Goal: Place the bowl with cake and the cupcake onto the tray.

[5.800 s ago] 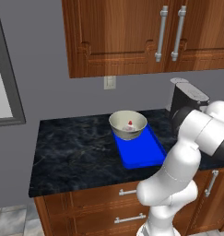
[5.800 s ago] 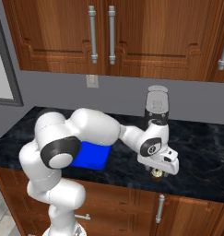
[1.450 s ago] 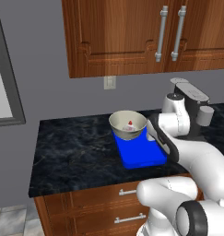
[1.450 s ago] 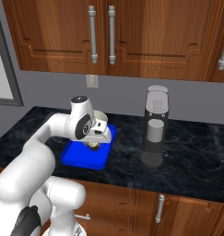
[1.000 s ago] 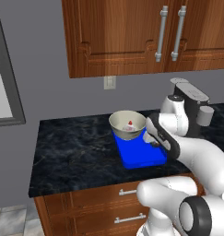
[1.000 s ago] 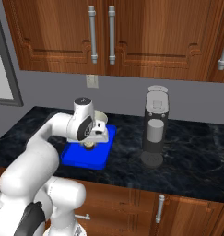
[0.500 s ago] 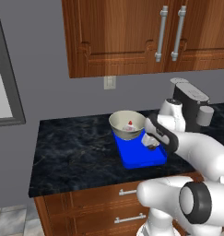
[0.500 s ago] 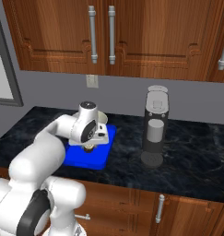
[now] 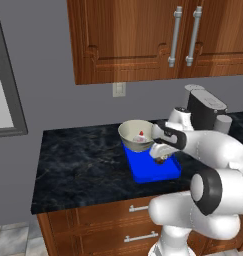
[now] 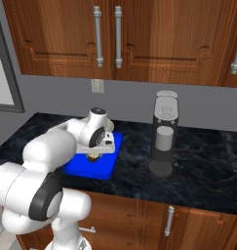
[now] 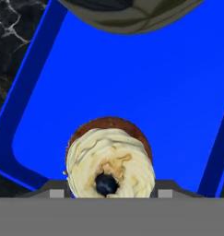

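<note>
The cream bowl [image 9: 134, 132] stands on the far end of the blue tray [image 9: 152, 173], with the small white and pink cake [image 9: 141, 137] inside it. My gripper [image 9: 161, 158] hangs low over the tray's middle right, just in front of the bowl, shut on the brown cupcake [image 9: 161, 160] with its pale swirl. In the hand view the cupcake [image 11: 109, 156] sits between my fingertips over the tray floor [image 11: 145, 78], and the bowl's underside [image 11: 127, 14] shows at the top. From the right, my gripper [image 10: 94, 155] holds the cupcake [image 10: 93, 156] over the tray [image 10: 88, 169]. Whether the cupcake touches the tray I cannot tell.
A coffee machine [image 10: 163, 139] stands on the dark marble counter [image 9: 78, 160] to the right of the tray, also seen behind my arm [image 9: 207, 107]. Wooden wall cabinets [image 9: 158, 35] hang above. An outlet [image 9: 118, 90] is on the grey wall.
My hand has moved left and down over the tray with the cupcake in it, ending close in front of the bowl. Bowl, cake and tray have stayed put.
</note>
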{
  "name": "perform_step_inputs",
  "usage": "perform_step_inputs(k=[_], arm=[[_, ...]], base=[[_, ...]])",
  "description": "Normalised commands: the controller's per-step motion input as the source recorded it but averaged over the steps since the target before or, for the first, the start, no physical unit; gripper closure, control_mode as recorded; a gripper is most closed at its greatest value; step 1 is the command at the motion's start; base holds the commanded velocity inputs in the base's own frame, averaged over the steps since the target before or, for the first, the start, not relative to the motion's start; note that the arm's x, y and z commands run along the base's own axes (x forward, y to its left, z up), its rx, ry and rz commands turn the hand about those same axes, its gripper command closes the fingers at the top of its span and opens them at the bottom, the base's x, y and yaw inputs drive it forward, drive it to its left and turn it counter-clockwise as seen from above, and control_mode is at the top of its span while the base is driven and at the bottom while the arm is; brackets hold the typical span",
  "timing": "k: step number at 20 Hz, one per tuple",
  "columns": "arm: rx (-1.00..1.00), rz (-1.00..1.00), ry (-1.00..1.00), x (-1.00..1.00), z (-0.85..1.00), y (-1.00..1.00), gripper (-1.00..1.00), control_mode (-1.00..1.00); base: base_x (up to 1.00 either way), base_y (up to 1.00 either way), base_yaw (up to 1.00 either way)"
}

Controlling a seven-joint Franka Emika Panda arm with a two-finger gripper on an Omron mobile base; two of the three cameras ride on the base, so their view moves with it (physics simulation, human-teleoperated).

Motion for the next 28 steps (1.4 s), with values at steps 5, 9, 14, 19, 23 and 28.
perform_step_inputs(k=[5,9,14,19,23,28], arm=[[0.0,0.0,0.07,0.16,-0.2,0.11,1.0,-1.0],[0.0,0.0,0.07,0.15,-0.2,0.07,1.0,-1.0],[0.0,0.01,0.01,0.03,-0.23,0.04,1.0,-1.0],[0.0,0.0,0.0,0.04,-0.18,0.02,1.0,-1.0],[0.0,0.0,0.0,0.0,-0.16,0.02,1.0,-1.0],[0.0,0.0,-0.01,0.0,-0.1,0.05,1.0,-1.0]], base=[[0.0,0.0,0.0],[0.0,0.0,0.0],[0.0,0.0,0.0],[0.0,0.0,0.0],[0.0,0.0,0.0],[0.0,0.0,0.0]])
